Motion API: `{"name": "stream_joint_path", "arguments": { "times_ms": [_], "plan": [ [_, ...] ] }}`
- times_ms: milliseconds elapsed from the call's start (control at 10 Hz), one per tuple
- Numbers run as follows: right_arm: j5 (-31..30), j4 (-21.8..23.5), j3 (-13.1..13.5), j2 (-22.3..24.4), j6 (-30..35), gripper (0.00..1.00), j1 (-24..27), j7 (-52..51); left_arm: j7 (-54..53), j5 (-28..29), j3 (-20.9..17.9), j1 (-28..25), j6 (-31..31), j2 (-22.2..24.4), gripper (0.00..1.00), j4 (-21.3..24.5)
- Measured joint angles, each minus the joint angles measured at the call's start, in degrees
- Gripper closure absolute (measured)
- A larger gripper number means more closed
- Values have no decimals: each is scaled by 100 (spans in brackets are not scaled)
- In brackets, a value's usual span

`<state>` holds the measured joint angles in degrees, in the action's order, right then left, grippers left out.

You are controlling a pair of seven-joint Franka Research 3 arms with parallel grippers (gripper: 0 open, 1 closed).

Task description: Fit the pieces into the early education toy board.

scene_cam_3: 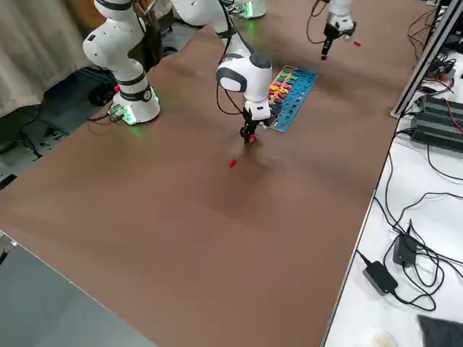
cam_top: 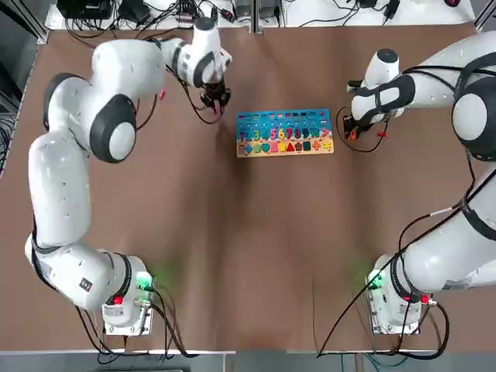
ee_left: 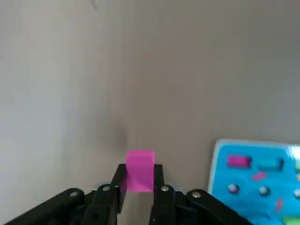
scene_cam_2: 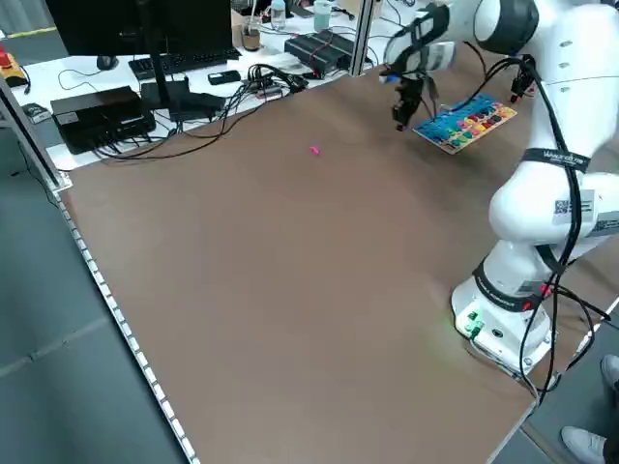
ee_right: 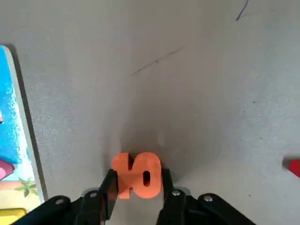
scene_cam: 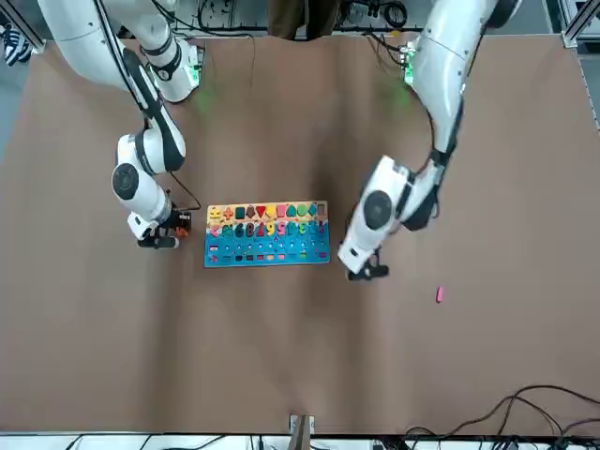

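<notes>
matt brown table (cam_top: 232, 248), glossy white arms (cam_top: 70, 178)

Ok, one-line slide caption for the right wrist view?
Right tool shut on the orange 10 piece beside the board.

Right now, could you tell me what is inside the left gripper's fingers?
The left gripper is shut on a pink piece. Its upper part shows above the fingers; the clamped lower part is hidden.

Brown table (cam_top: 248, 256) (cables (scene_cam_3: 412, 238) alongside)
</notes>
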<state>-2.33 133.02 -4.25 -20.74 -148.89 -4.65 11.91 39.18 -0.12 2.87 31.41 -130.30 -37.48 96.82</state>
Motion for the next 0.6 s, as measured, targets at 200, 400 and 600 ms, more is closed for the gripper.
{"name": "stream_joint_path", "arguments": {
  "times_ms": [200, 400, 600],
  "plan": [
    [0, -1, -3, 20, 10, 55, -1, 0, 533, 0, 2, 509, -20, 59, 74, 250],
    [0, -1, -2, 22, 17, 55, -1, 2, 1034, 0, 0, 978, -288, 69, 74, 511],
    [0, -1, 0, 23, 27, 56, 0, 4, 1283, 0, -10, 1220, -574, 162, 74, 780]
  ]
}}
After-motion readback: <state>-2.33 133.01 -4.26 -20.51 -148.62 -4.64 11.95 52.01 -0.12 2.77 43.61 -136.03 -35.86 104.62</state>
